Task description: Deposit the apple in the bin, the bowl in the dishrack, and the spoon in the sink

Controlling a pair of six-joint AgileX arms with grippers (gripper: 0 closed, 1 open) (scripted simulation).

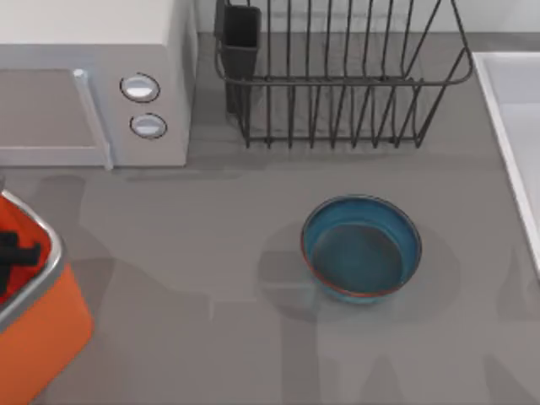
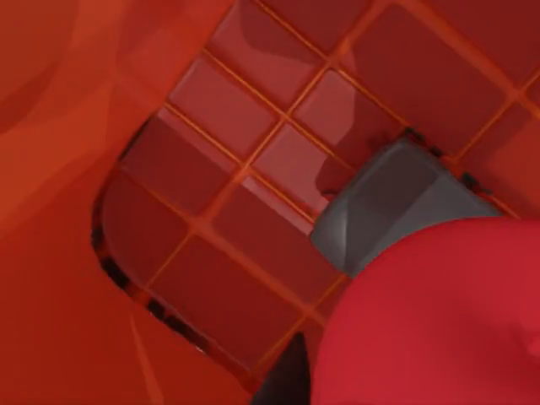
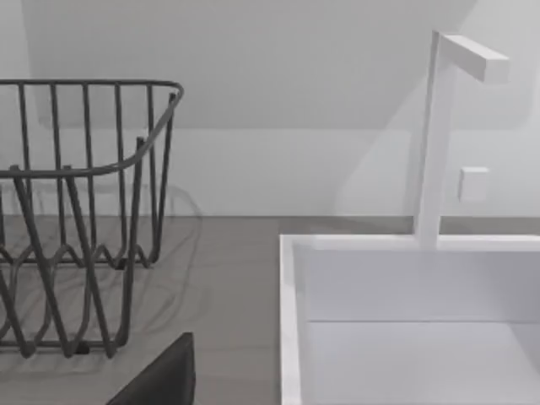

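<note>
Inside the bin [image 2: 211, 211], the left gripper [image 2: 371, 278] seems closed on the apple [image 2: 439, 321], a light, firm, smooth lump best pinched across its middle, while the bowl [image 1: 361, 248] waits before the dishrack [image 1: 337, 76].

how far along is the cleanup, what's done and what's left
Nothing looks finished yet. In hand: the left wrist view shows the apple against a grey gripper finger, right above the bin's gridded orange floor, so the drop looks close. Left: the bowl sits on the table, in front of the dishrack, which holds nothing. The sink shows no spoon.
</note>
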